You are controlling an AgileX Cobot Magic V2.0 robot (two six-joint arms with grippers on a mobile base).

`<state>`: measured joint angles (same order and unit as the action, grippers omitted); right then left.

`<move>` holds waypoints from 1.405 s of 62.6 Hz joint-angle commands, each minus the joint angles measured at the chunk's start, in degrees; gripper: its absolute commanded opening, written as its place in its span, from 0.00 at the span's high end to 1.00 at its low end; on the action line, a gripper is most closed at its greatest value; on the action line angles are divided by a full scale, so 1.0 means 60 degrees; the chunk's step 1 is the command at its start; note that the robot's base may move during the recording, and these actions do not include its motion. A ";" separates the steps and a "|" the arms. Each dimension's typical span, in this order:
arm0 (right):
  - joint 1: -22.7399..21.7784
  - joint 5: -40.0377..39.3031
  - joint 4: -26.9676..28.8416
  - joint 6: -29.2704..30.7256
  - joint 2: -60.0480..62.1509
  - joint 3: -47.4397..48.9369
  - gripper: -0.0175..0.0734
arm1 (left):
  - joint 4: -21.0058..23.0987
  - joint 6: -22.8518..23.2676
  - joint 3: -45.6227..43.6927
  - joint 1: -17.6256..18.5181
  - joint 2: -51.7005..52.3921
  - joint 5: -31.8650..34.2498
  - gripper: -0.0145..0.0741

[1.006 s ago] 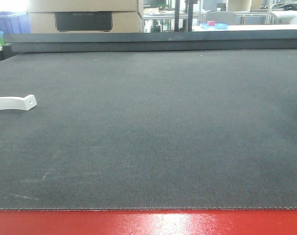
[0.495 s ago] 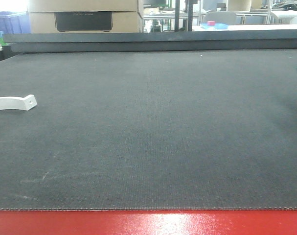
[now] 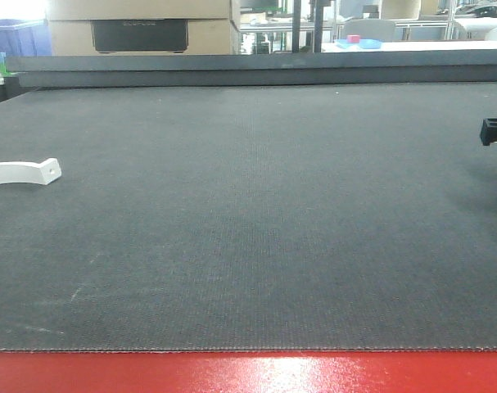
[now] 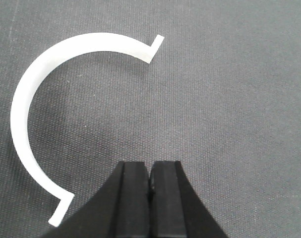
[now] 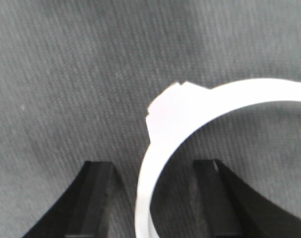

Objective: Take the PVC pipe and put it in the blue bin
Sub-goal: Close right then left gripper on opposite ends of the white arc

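The left fingers (image 4: 135, 198) are pressing flat against each other, gripping nothing, and are hanging over the dark woven surface (image 4: 229, 99). Just ahead of them, toward the left of the wrist view, the PVC pipe (image 4: 20, 119) is lying flat on that surface as an open white C, its two short end tabs turning outward. The fingers are not touching it.

The right fingers (image 5: 98, 198) are standing spread apart. A second white curved piece (image 5: 165, 114) is rising between them, blurred and close to the lens; whether either finger is touching it cannot be told.

In the front view a red edge (image 3: 248, 372) is running along the surface's near side. Farther back, the pipe's blunt end with its small dark hole is showing at the left border. A black part of the right arm (image 3: 495, 131) is showing at the right border, well apart from it. Beyond the far rim, cardboard boxes (image 3: 142, 24) and a blue crate (image 3: 15, 37) are standing.
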<state>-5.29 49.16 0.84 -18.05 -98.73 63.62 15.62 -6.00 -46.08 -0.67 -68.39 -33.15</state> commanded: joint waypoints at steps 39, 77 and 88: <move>-0.0006 -0.0263 -0.0023 0.0233 0.0176 0.0073 0.99 | 0.0122 0.0023 -0.0132 -0.0052 0.0013 -0.0872 0.96; 0.2181 -0.0266 -0.0023 0.1212 0.2782 0.0055 0.99 | -0.2887 0.0874 -0.3738 -0.0257 -0.2465 -0.4047 0.96; 0.2203 -0.0034 -0.0023 0.1212 0.2764 0.0035 0.99 | -0.2363 0.0629 -0.4647 -0.1101 -0.3627 -0.4379 0.96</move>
<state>7.76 48.77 1.20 -11.23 -82.66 63.62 0.30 -1.54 -71.59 -5.13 -87.51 -58.01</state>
